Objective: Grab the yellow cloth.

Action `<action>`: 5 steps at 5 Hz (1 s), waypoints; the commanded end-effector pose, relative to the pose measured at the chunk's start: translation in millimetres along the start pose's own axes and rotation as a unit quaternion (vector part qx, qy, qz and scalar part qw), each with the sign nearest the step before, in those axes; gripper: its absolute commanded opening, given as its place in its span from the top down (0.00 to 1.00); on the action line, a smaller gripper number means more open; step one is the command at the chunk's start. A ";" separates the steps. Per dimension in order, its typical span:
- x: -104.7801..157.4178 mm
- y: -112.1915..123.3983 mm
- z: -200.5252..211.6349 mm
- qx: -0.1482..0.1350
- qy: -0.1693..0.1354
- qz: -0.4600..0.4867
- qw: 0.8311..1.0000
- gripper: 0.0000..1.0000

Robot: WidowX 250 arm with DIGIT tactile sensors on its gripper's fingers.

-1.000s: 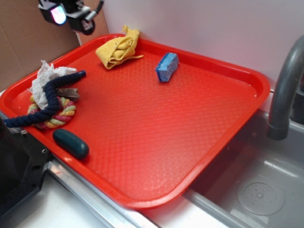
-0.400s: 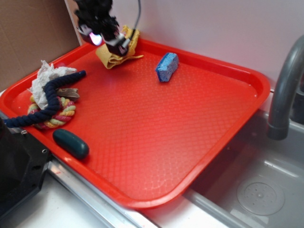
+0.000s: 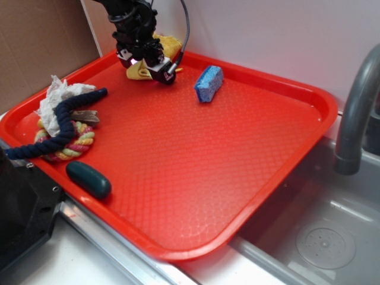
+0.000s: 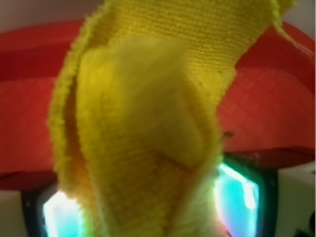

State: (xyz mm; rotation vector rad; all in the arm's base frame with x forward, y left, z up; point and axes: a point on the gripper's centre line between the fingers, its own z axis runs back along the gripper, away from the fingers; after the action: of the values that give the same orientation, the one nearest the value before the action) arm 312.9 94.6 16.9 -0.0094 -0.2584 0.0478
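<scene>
Yellow cloth (image 3: pixel 168 44) sits at the far corner of the red tray (image 3: pixel 285 95), at about 11 o'clock, close to the wall. The gripper (image 3: pixel 146 64) is right down on top of it and hides most of it. In the wrist view the cloth (image 4: pixel 148 123) fills the picture, bunched between the two glowing pads, so I think they are closing on a fold. I cannot tell if the pinch is tight. The blue sponge (image 3: pixel 208 83) lies apart at 12 o'clock.
</scene>
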 end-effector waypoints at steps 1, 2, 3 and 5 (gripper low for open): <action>6.3 -7.5 33.0 0.016 -0.015 -0.020 1.000 1.00; 1.3 -7.5 57.6 0.039 0.002 -0.019 0.999 1.00; -11.8 -16.5 62.2 0.049 0.036 -0.009 0.998 1.00; -48.7 -85.1 149.9 0.016 0.091 -0.012 0.996 1.00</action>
State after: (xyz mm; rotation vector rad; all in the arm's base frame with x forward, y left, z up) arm 220.7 5.1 131.3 0.0131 -0.0307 0.0248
